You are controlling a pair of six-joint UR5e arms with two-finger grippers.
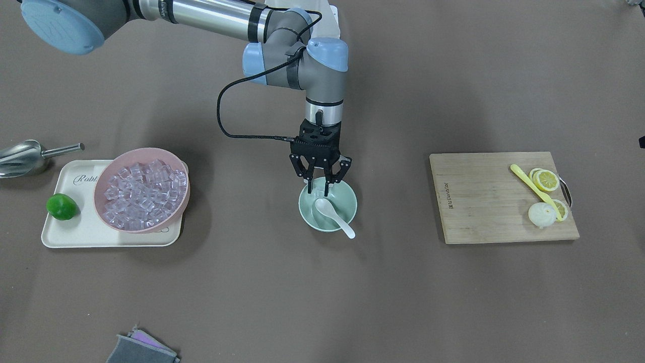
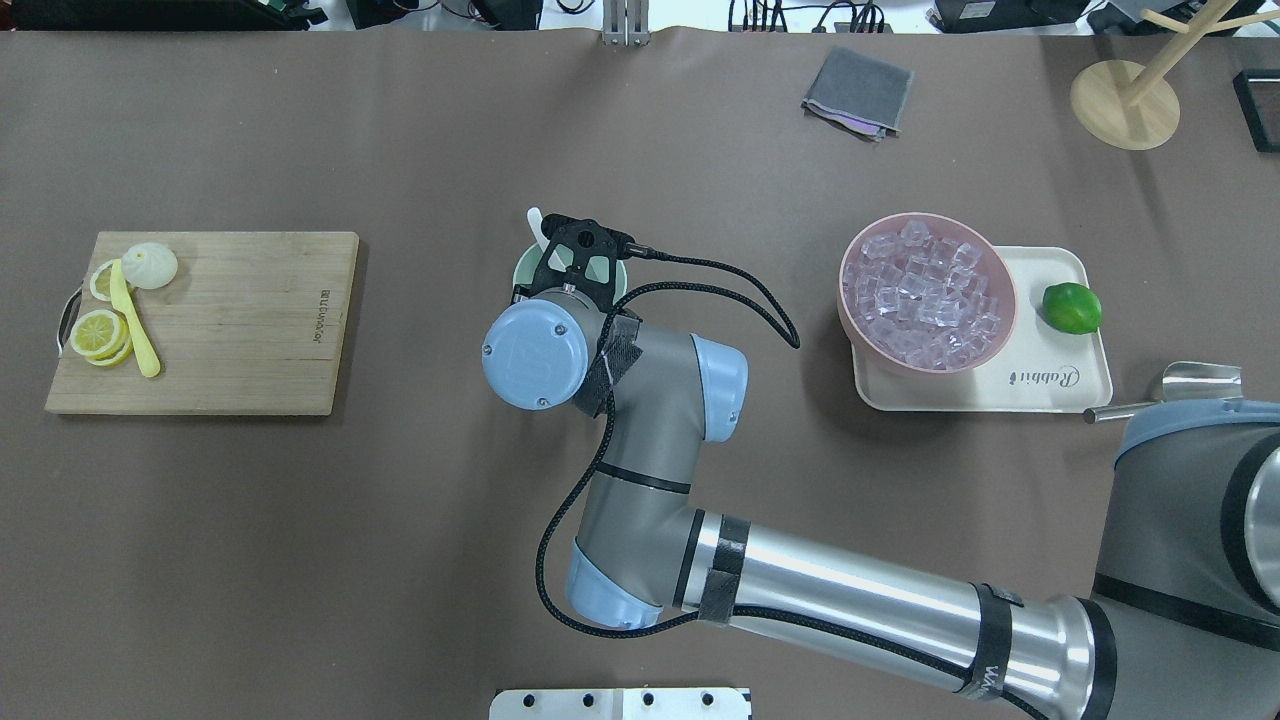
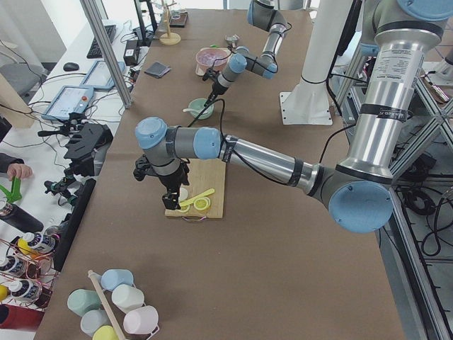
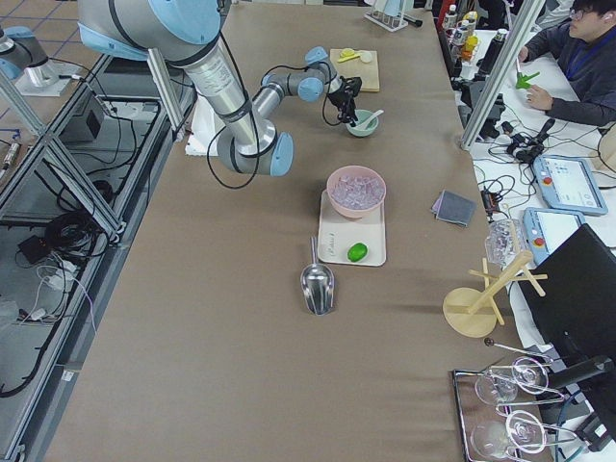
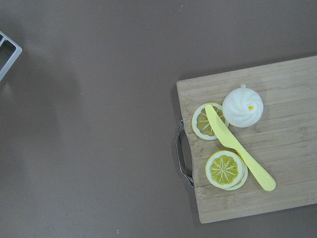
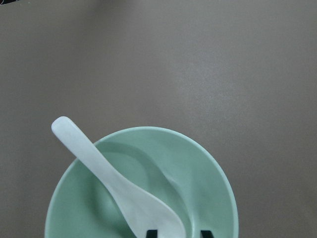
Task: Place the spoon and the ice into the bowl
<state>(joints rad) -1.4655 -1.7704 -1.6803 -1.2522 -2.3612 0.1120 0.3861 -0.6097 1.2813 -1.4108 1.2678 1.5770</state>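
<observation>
"How far had it got?"

"Halfway. The spoon [image 1: 332,214] lay in the mint-green bowl [image 1: 349,197] mid-tabletop, with the right end effector [image 1: 318,191] spread just above. The ice [image 1: 143,194] filled the pink bowl [image 1: 142,150] toward the right edge. I couldn't tell the state of the left end effector [image 3: 175,197]."

Brown-covered table [image 1: 352,302], white side desk [image 3: 88,67]
</observation>
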